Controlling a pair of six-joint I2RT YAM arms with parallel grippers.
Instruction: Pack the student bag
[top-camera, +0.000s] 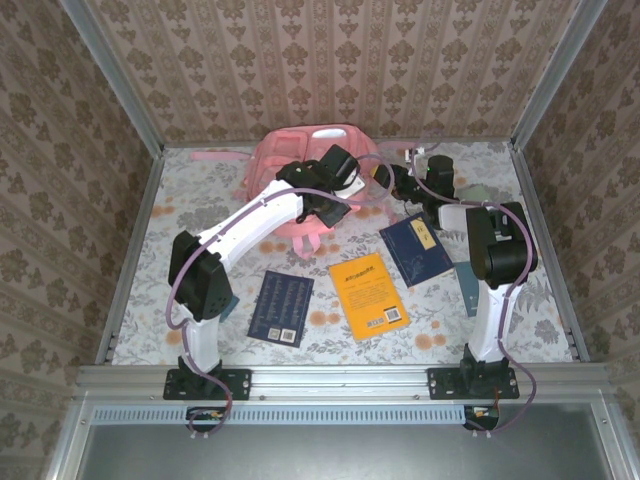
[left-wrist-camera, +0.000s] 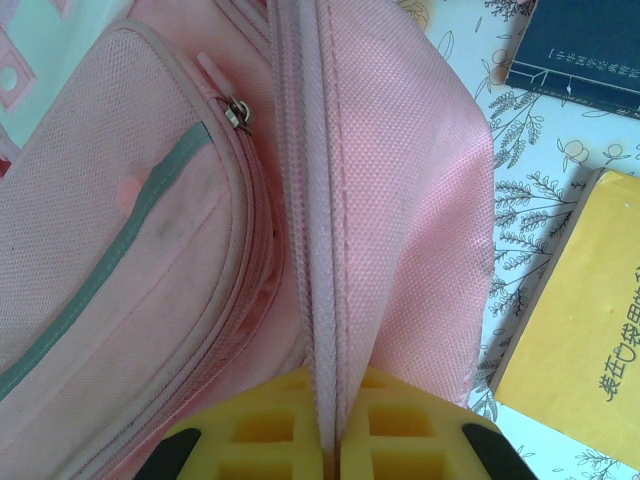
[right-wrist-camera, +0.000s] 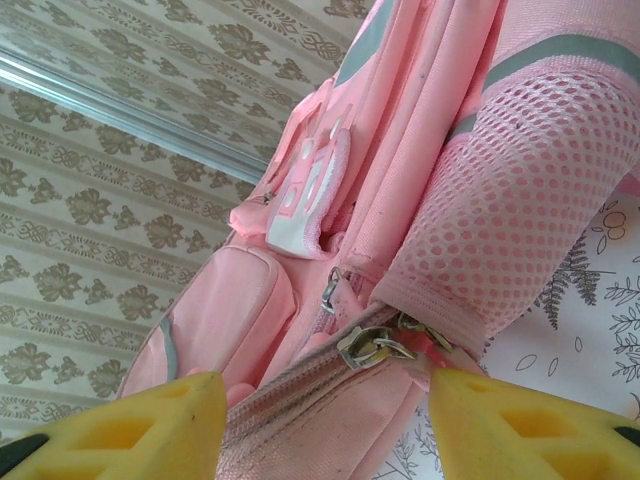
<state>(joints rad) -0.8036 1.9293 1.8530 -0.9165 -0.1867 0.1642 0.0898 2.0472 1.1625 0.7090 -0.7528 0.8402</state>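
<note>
Quick status from my end: the student bag (top-camera: 296, 152) sits at the far edge of the bench (top-camera: 200, 205), roughly mid-width, and both arms are on it. The left pincer (left-wrist-camera: 335, 425) is pressed together on the fold of fabric running along the main zip. The right pincer (right-wrist-camera: 325, 400) is spread wide, straddling the pair of zip sliders (right-wrist-camera: 375, 345) without touching them as far as I can tell. My worry is the right one. The mesh side pocket (right-wrist-camera: 540, 190) bulges right next to the sliders, so if I close a bit off-centre I'll probably grab netting or seam instead of a pull tab. The bag also looks soft and floppy, so I reckon a tug on the zip could just drag the whole thing, or yank the fold out of the left pincer's pinch. Around it, the yellow book (top-camera: 368, 295) lies mid-bench, the left blue book (top-camera: 282, 308) is closer to the near edge, and the right blue book (top-camera: 415, 248) is just beside the right arm. None of them blocks the zip, but the right arm hangs close over that last book, so I'd guess picking it up will be awkward.
</note>
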